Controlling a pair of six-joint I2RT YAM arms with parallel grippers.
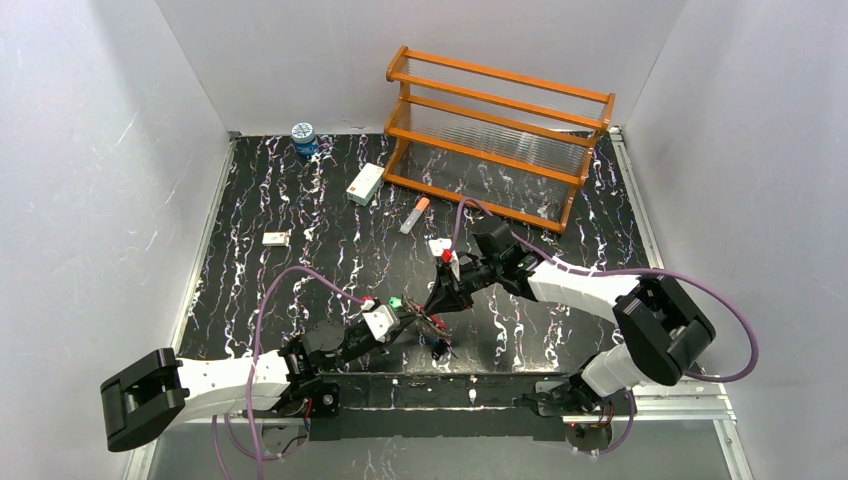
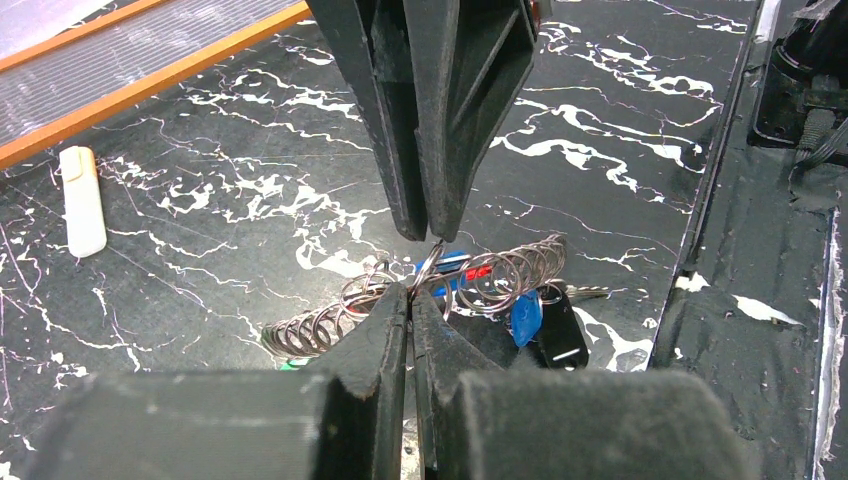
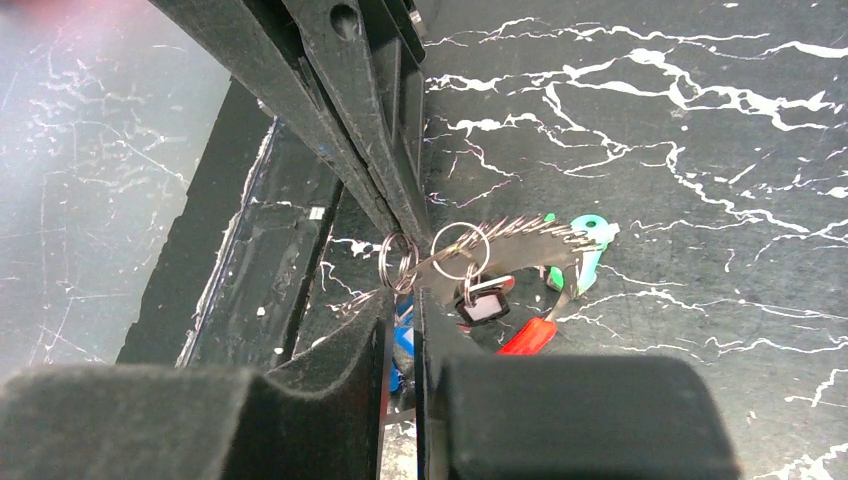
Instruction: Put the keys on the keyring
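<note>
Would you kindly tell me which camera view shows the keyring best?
Left wrist: the keyring stretches sideways, loops distinct. Right wrist foreshortens it, partly hidden; top external shows only a tiny tangle.

Nothing legible in any of these, honestly. The little blue jar [image 1: 303, 137] in the upper left of the overhead view has some pattern on its lid. The white box [image 1: 365, 184] just right of it carries red and green print, and there's a small white card [image 1: 276, 238] on the surface further left. It's all too tiny to read. The wrist views show no lettering.
</note>
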